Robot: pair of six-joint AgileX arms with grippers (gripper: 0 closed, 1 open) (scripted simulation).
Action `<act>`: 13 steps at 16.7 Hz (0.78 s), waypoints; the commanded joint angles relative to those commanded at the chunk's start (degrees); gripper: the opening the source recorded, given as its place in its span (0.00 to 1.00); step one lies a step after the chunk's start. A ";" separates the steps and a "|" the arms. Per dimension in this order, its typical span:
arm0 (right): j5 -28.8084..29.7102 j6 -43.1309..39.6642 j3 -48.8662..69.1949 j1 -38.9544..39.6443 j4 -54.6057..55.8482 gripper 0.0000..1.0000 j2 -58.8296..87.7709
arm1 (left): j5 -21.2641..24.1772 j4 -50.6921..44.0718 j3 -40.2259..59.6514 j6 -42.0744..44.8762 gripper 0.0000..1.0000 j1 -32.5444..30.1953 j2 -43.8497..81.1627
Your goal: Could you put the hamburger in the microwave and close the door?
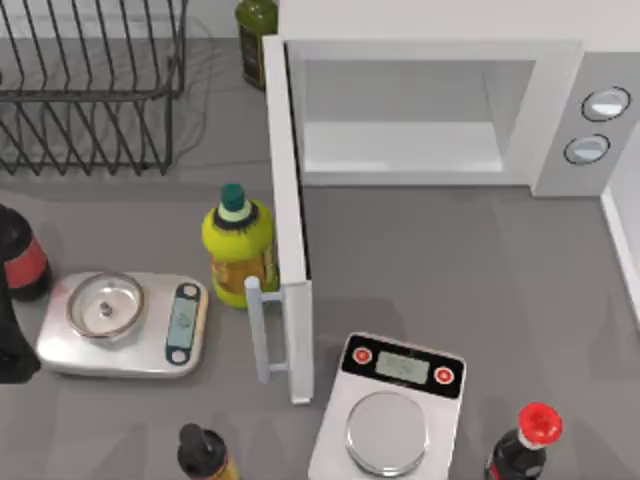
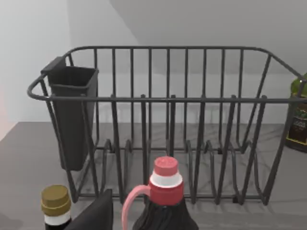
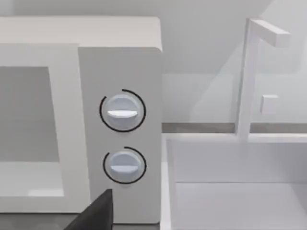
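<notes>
Grey table point(image 1: 480, 270) with open-doored microwave point(image 1: 420, 110); either gripper's spread impossible to tell.

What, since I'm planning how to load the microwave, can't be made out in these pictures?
- door: the top view sees it edge-on, so both faces are hidden.
- microwave: the cavity ceiling is hidden under its own top, top view.
- red-capped bottle: cut off by the top view's bottom edge.
- green bottle: cut off by the left wrist view's edge.
</notes>
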 joint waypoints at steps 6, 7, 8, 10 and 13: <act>-0.11 -3.00 4.75 -2.20 -5.55 1.00 6.23 | 0.00 0.00 0.00 0.00 1.00 0.00 0.00; -0.16 -4.34 6.88 -3.18 -8.00 1.00 9.30 | 0.00 0.00 0.00 0.00 1.00 0.00 0.00; -0.23 -5.84 9.27 -4.29 -10.74 1.00 12.99 | 0.00 0.00 0.00 0.00 1.00 0.00 0.00; -0.31 -9.19 14.60 -6.80 -16.82 1.00 22.02 | 0.00 0.00 0.00 0.00 1.00 0.00 0.00; -0.34 -14.64 23.34 -11.00 -26.87 1.00 38.17 | 0.00 0.00 0.00 0.00 1.00 0.00 0.00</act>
